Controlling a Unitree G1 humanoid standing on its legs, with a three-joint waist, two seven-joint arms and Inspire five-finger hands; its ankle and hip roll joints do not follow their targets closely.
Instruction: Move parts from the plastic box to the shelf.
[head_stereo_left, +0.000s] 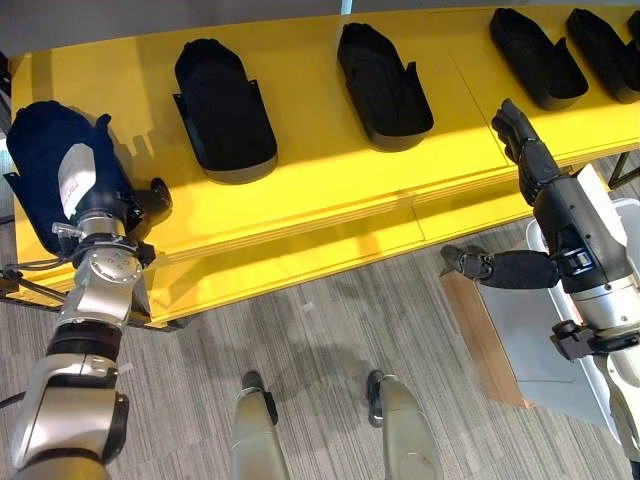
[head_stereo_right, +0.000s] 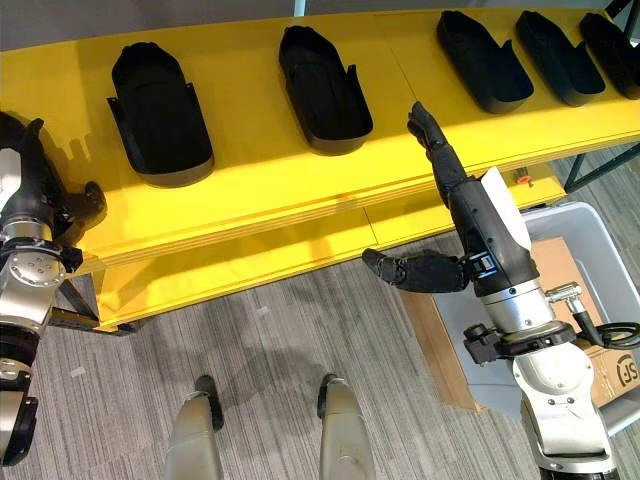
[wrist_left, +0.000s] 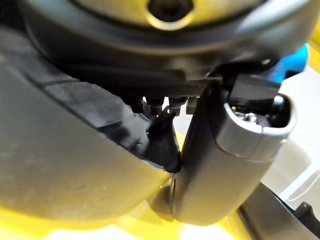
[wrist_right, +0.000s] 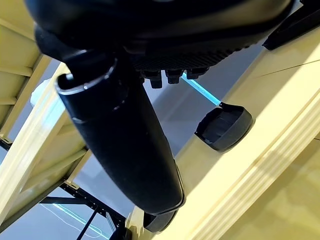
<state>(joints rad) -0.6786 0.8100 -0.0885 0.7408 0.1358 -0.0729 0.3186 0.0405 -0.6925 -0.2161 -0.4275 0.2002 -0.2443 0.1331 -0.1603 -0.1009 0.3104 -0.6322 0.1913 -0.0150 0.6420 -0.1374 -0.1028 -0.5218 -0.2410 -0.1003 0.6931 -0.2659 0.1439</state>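
Five black parts lie in a row on the yellow shelf (head_stereo_left: 330, 180). At the far left, the left hand (head_stereo_left: 95, 185) rests on one more black part (head_stereo_left: 40, 150) by the shelf's end; I cannot tell how its fingers sit. That part could slip off the end if let go too soon. On the right, the right hand (head_stereo_right: 432, 140) is straight, holding nothing, above the shelf edge. Below it is the plastic box (head_stereo_right: 590, 240). Swinging back, this arm might bump the box.
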